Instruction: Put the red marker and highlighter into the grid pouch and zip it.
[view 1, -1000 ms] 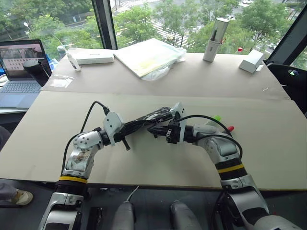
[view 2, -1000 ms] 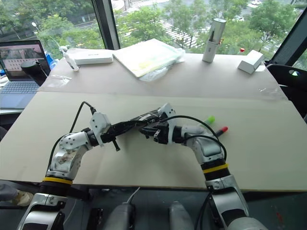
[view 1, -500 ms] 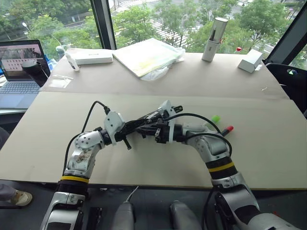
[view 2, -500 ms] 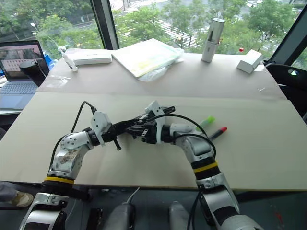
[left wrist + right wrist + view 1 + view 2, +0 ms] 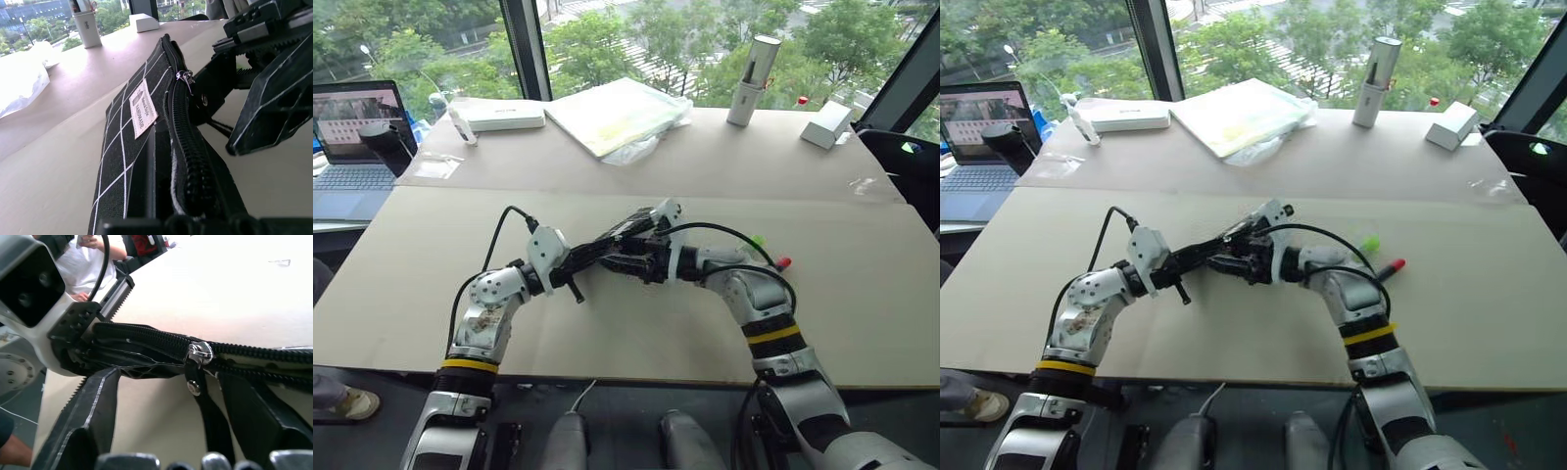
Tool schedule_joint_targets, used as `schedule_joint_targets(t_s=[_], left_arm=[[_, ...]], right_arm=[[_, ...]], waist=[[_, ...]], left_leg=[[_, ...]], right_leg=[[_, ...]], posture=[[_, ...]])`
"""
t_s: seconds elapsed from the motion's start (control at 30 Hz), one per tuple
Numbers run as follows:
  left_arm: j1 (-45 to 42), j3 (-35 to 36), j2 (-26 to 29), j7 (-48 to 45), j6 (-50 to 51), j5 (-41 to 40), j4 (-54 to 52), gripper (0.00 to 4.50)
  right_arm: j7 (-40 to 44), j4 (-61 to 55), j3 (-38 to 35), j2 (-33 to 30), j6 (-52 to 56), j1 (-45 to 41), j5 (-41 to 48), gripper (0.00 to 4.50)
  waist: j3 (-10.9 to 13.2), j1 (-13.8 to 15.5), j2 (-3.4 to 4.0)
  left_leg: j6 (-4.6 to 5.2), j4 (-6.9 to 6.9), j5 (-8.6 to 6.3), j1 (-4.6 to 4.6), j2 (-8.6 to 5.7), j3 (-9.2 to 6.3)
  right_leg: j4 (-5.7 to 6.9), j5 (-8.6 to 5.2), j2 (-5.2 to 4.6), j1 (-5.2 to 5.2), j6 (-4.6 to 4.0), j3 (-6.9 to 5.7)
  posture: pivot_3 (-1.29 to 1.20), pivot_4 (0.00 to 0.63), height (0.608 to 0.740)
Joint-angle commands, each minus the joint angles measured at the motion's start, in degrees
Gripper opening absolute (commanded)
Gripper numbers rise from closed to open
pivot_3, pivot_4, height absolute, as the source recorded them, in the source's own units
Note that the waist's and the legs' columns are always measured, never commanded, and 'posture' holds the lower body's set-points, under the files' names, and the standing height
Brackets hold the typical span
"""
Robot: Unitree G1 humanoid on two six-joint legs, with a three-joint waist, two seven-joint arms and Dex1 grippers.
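The grid pouch (image 5: 633,226), black with white lines and a white label (image 5: 143,108), hangs level above the table with my left gripper (image 5: 597,253) shut on its near end. Its zipper slider (image 5: 199,352) sits partway along. The teeth look joined on the left gripper's side and parted beyond it. My right gripper (image 5: 636,262) is open just under the pouch, and the pull strap (image 5: 208,406) hangs loose between its fingers (image 5: 93,411). The light green highlighter (image 5: 757,241) and the red marker (image 5: 781,262) lie on the table behind my right forearm.
A laptop (image 5: 352,127) stands at the far left. A white box (image 5: 499,116), a plastic-wrapped pad (image 5: 617,113), a silver cylinder (image 5: 752,69) and a small white box (image 5: 829,124) line the back of the table. A person in a white shirt (image 5: 93,264) sits by the table's near left corner.
My right gripper slid along the pouch toward the left gripper, then opened and let go of the pull strap, shifting back slightly. The left gripper kept still with the pouch.
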Motion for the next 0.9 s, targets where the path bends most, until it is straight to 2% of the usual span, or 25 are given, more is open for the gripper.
schedule_joint_targets(t_s=[0.03,0.13,0.27,0.4,0.6,0.77,0.9], left_arm=[[-0.2,0.4,0.2,0.1,-1.4,-0.3,-0.4,0.0],[-0.3,0.3,-0.1,0.2,-1.9,0.0,0.3,0.0],[-1.1,0.2,-0.7,0.3,-3.8,0.5,2.6,0.0],[-2.5,0.2,-1.3,0.2,-6.3,0.9,5.7,0.0],[-6.5,0.2,-1.4,-0.6,-10.1,1.7,11.0,0.0],[-8.3,0.1,-2.3,-1.4,-12.0,1.8,13.3,0.0],[-8.8,-0.4,-3.7,-1.5,-12.9,1.9,14.2,0.0]], right_arm=[[6.5,-15.7,-5.9,-8.2,5.3,6.4,10.0,3.96],[7.8,-23.1,-8.9,-14.8,5.5,12.9,12.2,3.96],[-5.8,-24.0,-16.1,-17.9,6.2,17.2,7.3,3.96],[-24.1,-22.0,-25.0,-13.6,8.7,17.4,3.3,3.96],[-41.3,-29.8,-29.5,-5.2,12.3,19.5,0.5,3.96],[-49.5,-35.6,-30.7,-2.1,15.6,21.7,-1.6,3.96],[-53.3,-38.5,-30.1,-2.7,17.8,22.3,-4.3,3.96]], waist=[[0.0,0.3,0.0],[0.0,0.3,0.0],[0.0,-0.2,-0.03],[0.0,-0.2,-0.04],[0.0,-0.2,-0.04],[0.0,-0.1,-0.03],[0.0,-0.2,-0.03]], left_leg=[[0.0,0.02,0.0,-0.04,-0.04,-0.05],[0.0,0.01,0.0,-0.04,-0.05,-0.09],[0.0,0.02,0.0,0.01,-0.06,-0.15],[-0.01,0.03,0.01,0.05,-0.09,-0.21],[-0.01,0.0,0.02,0.0,-0.17,-0.29],[-0.01,0.01,0.02,-0.03,-0.3,-0.34],[-0.01,0.01,0.02,-0.04,-0.32,-0.38]], right_leg=[[-0.04,0.0,-0.02,0.01,0.01,0.0],[-0.13,-0.01,-0.01,0.05,0.01,0.01],[-0.11,-0.1,0.0,0.1,0.15,-0.01],[-0.06,-0.09,0.01,0.11,0.13,0.0],[-0.08,-0.02,-0.02,0.11,0.02,0.01],[-0.08,-0.04,-0.1,0.12,0.05,0.04],[-0.08,-0.05,-0.1,0.13,0.06,0.05]], posture=[[0.0,0.15,0.74],[0.0,0.15,0.74],[0.0,0.15,0.74],[0.0,0.15,0.74],[0.0,0.15,0.74],[0.0,0.15,0.74],[0.0,0.15,0.74]])
